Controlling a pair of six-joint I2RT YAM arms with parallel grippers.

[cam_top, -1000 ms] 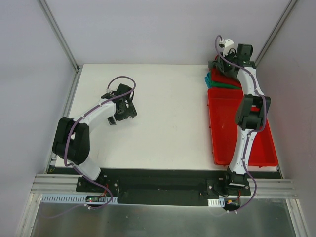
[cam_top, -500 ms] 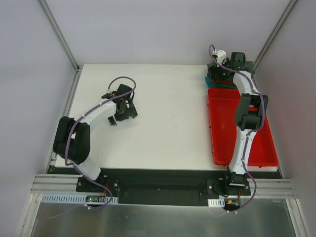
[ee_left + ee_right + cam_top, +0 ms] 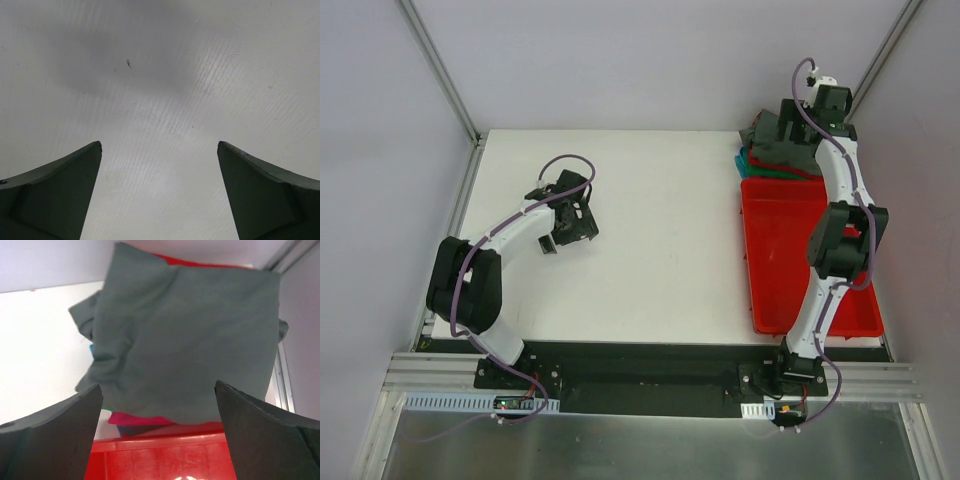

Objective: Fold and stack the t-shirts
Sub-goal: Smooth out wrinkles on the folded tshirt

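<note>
Charcoal t-shirt [image 3: 190,340] lies on top of the stack at the far right corner of the worktop [image 3: 650,250], over the red t-shirt [image 3: 135,418] & teal t-shirt [image 3: 744,161], just beyond the red tray [image 3: 775,260]. Your right gripper [image 3: 158,385] hangs above it, fully spread, holding nothing. Left gripper [image 3: 159,144] is likewise wide & unloaded, over the worktop. Looks like the stacking step, prob. done. Next: lift the R arm clear w/o snagging cloth, then check the rumpled left edge.

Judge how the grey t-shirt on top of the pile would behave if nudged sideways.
Probably floppy: the grey t-shirt shows wrinkles and a bunched edge, so it would likely crumple rather than slide whole. It overhangs the red t-shirt beneath, so a push may drag or unfold it.
</note>
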